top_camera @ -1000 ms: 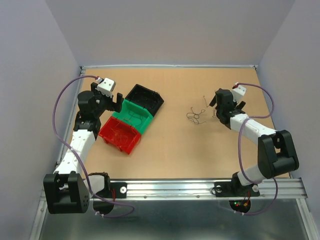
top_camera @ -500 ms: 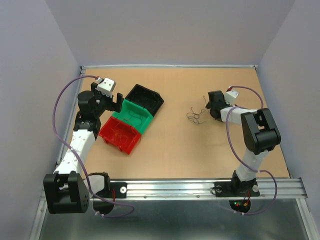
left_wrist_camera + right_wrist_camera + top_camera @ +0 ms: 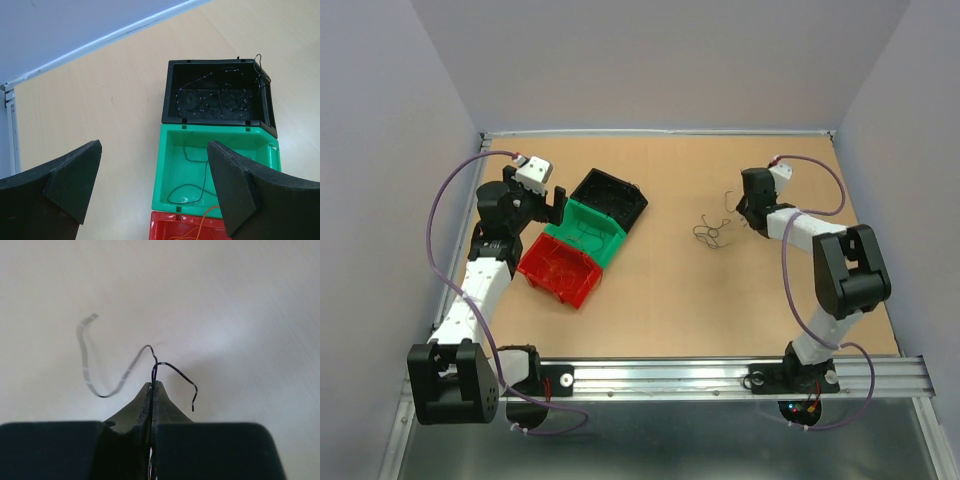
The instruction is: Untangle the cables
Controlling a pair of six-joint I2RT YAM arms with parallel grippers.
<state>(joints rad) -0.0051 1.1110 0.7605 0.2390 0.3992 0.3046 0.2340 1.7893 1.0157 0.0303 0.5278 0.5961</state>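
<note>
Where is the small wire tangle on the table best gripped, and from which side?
Probably at one loop sticking out of the wire tangle, coming straight down from above and pinching across the strand. The wires are hair-thin and lie low on the table, so a side approach would likely miss.

obstacles: three bins [image 3: 582,235] left-centre, cables [image 3: 710,232] centre-right | free: table [image 3: 660,265] between

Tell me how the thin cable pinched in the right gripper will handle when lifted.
Probably floppy and very light: the hair-thin cable curls in loose squiggles from the shut right gripper. It may slip out, being so thin. If snagged, it could drag the clump along.
</note>
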